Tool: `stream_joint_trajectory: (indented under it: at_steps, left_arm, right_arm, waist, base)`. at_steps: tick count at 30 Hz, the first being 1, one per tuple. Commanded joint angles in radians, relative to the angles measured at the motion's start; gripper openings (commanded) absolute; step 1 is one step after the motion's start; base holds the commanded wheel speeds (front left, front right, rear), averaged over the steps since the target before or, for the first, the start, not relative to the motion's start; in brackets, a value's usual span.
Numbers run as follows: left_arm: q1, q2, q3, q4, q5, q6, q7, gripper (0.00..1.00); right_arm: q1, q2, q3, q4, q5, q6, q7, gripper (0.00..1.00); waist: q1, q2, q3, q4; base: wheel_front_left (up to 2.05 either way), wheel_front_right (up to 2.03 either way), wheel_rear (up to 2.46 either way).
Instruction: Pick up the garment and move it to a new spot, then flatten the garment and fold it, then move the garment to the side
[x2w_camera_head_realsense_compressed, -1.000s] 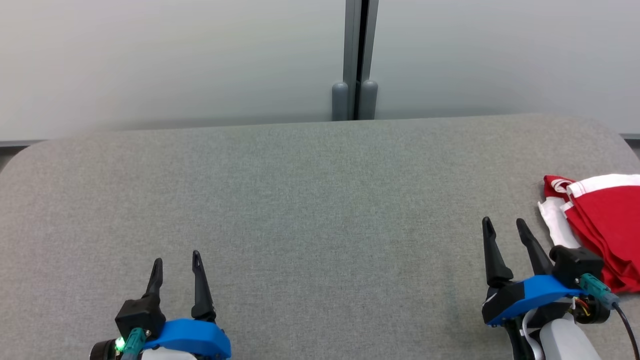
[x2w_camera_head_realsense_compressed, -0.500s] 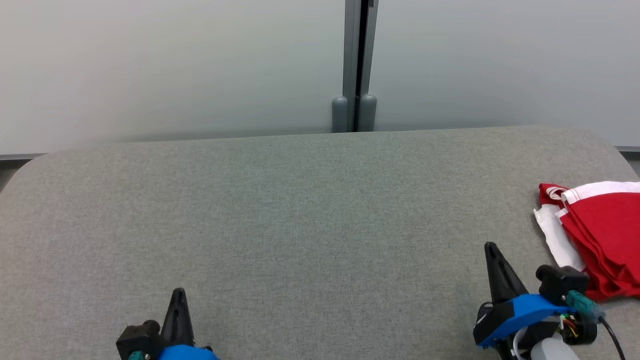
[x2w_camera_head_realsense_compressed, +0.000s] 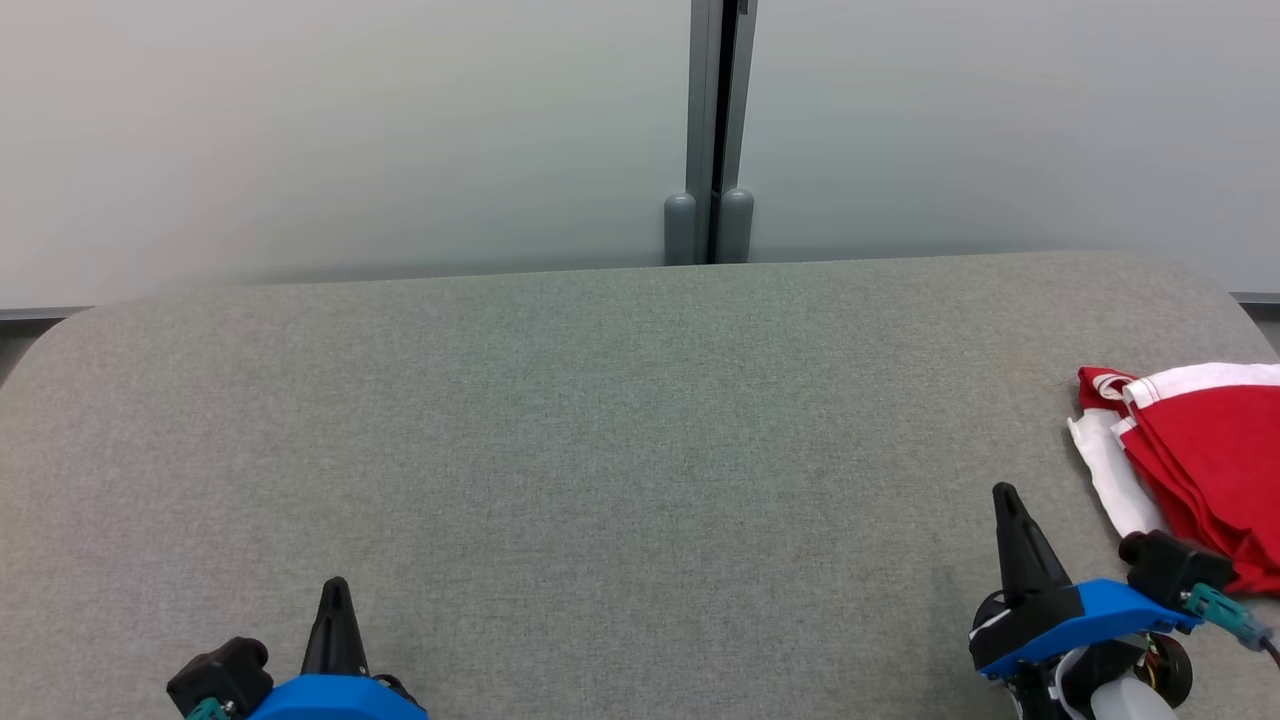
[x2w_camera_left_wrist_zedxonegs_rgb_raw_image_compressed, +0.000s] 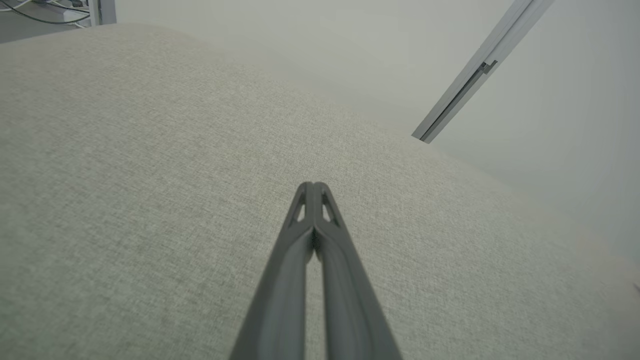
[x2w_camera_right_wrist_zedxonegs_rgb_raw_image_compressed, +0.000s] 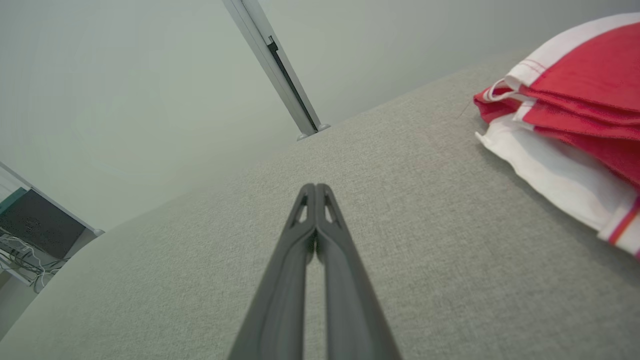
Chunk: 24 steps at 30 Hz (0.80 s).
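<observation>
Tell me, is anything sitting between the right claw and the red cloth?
No, nothing visible is in the way. Just grey table lies between the shut right claw and the folded red cloth, which rests close by on the claw's right.

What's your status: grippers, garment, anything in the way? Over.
Left gripper shut, empty. Right gripper shut, empty. Garment on table, right edge, not held. Nothing in the way.

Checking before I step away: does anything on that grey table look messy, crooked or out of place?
Nothing much. The red and white garment lies folded at the right edge of the grey table, its white layer poking out unevenly underneath. The left pincer and right pincer are shut and empty.
</observation>
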Motion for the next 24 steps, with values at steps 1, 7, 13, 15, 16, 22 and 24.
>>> stream_joint_trajectory:
  at_steps: [1,7,13,15,16,22,24]
  left_arm:
    - [-0.034,0.000,0.013,-0.023,-0.039,-0.008,0.010,0.00]
    - [-0.040,0.000,0.027,-0.036,-0.131,-0.022,0.035,0.00]
    - [-0.046,0.000,0.042,-0.047,-0.218,-0.037,0.058,0.00]
    - [-0.049,0.000,0.047,-0.051,-0.245,-0.041,0.066,0.00]
    - [-0.050,0.000,0.049,-0.053,-0.259,-0.043,0.070,0.00]
    - [-0.055,0.000,0.059,-0.061,-0.324,-0.054,0.088,0.00]
    - [-0.057,0.000,0.064,-0.065,-0.350,-0.058,0.095,0.00]
  right_arm:
    - [-0.008,-0.005,-0.005,-0.029,0.044,0.000,0.010,0.00]
    - [0.002,-0.005,-0.011,-0.052,0.138,0.000,0.034,0.00]
    - [0.011,-0.006,-0.018,-0.073,0.227,0.000,0.058,0.00]
    - [0.012,-0.006,-0.020,-0.080,0.254,0.000,0.066,0.00]
    - [0.014,-0.006,-0.021,-0.083,0.269,0.000,0.070,0.00]
    - [0.021,-0.006,-0.026,-0.098,0.336,0.000,0.088,0.00]
    - [0.023,-0.007,-0.028,-0.104,0.362,0.000,0.095,0.00]
  waist:
    - [0.0000,0.0000,0.000,0.000]
    - [0.0000,0.0000,0.000,0.001]
    - [0.0000,0.0000,0.000,0.002]
    - [0.0000,0.0000,0.000,0.002]
    - [0.0000,0.0000,0.000,0.002]
    - [0.0000,0.0000,0.000,0.002]
    - [0.0000,0.0000,0.000,0.002]
  base:
    - [0.00,0.00,0.00]
    - [0.00,0.00,0.00]
    - [0.00,0.00,0.00]
    - [0.00,0.00,0.00]
    - [0.00,0.00,0.00]
    - [0.00,0.00,0.00]
    - [0.00,0.00,0.00]
